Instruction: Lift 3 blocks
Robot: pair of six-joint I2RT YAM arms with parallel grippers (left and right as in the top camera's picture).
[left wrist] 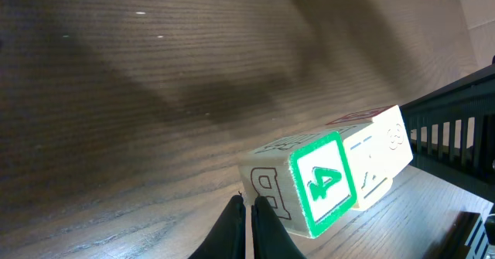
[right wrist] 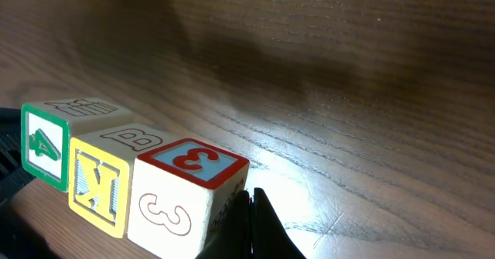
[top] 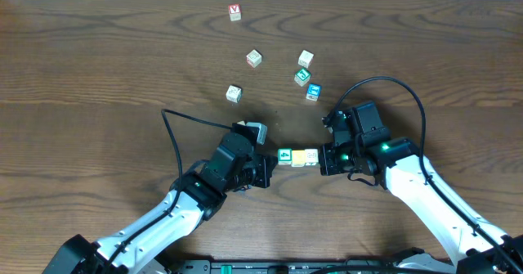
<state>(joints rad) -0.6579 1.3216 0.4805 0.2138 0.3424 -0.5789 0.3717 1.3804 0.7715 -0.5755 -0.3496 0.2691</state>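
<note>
Three blocks stand in a tight row at the table's middle: a green-faced one (top: 285, 155), a yellow one (top: 299, 157) and a pale one with red marks (top: 311, 157). My left gripper (top: 272, 161) is shut, its tips pressed against the green block's outer end. My right gripper (top: 321, 159) is shut too, its tips against the pale block's outer end. In the left wrist view the left gripper (left wrist: 251, 205) touches the green "4" block (left wrist: 321, 183). In the right wrist view the right gripper (right wrist: 249, 195) touches the red "3" block (right wrist: 182, 201), beside the yellow block (right wrist: 97, 185) and the green block (right wrist: 42, 147). I cannot tell whether the row is off the table.
Loose cubes lie further back: a red-marked one (top: 235, 11), pale ones (top: 254, 58) (top: 306, 58) (top: 234, 93), a teal-green one (top: 302, 77) and a blue one (top: 313, 92). A black cable (top: 176, 135) loops left of the left arm, and another (top: 409, 90) arcs above the right arm.
</note>
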